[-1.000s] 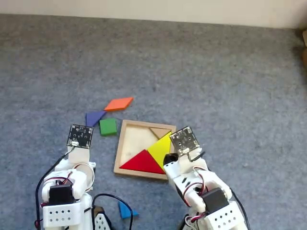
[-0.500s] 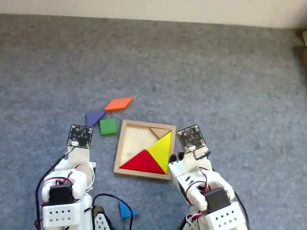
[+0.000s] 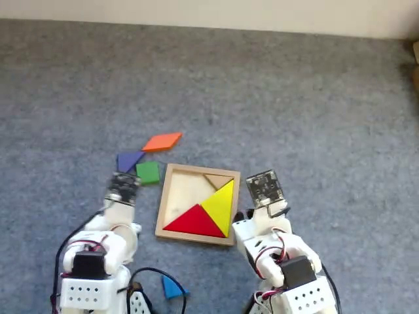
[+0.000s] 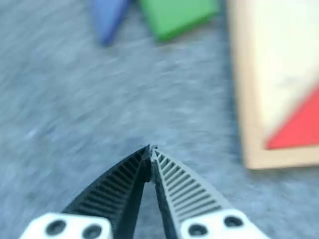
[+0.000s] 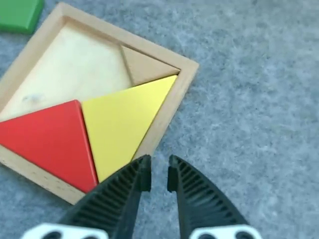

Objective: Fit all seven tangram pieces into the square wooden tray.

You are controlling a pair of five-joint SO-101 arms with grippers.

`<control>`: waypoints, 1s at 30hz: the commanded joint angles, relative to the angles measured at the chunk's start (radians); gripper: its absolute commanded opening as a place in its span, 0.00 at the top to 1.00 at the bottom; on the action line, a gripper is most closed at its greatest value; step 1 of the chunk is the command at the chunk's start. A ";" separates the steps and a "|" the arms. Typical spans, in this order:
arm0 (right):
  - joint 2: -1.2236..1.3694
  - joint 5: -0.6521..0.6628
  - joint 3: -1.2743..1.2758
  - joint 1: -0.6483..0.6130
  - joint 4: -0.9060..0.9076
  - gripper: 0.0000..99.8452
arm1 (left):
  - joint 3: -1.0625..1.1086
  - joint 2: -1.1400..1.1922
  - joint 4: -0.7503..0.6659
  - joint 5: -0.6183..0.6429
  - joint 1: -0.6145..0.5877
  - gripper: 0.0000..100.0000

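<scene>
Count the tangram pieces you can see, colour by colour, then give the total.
red piece: 1
yellow piece: 1
tan piece: 1
orange piece: 1
green piece: 1
dark blue piece: 1
light blue piece: 1
Total: 7

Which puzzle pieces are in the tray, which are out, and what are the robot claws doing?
wooden tray: partly filled, flat on the carpet
red triangle: in the tray
yellow triangle: in the tray
tan triangle: in the tray
green square: out, on the carpet
dark blue triangle: out, on the carpet
orange parallelogram: out, on the carpet
light blue triangle: out, by the arm bases
left gripper: shut, empty
right gripper: slightly open, empty
</scene>
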 commanded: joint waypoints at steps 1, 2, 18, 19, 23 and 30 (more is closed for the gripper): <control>-0.013 -0.011 -0.096 0.044 -0.028 0.97 | 0.021 -0.053 0.006 -0.006 0.136 0.99; -0.013 -0.011 -0.093 0.045 -0.039 0.98 | 0.021 -0.053 0.006 -0.006 0.148 0.99; -0.013 -0.012 -0.085 0.050 -0.093 0.98 | -0.231 -0.054 0.020 -0.009 -0.036 0.99; -0.013 -0.012 -0.085 0.050 -0.093 0.98 | -0.254 -0.054 0.006 -0.009 -0.056 0.99; -0.013 -0.011 -0.085 0.050 -0.093 0.98 | -0.294 -0.056 -0.086 -0.009 -0.128 0.99; -0.013 -0.006 -0.084 0.051 -0.093 0.98 | -0.412 -0.050 -0.114 -0.255 -0.151 0.99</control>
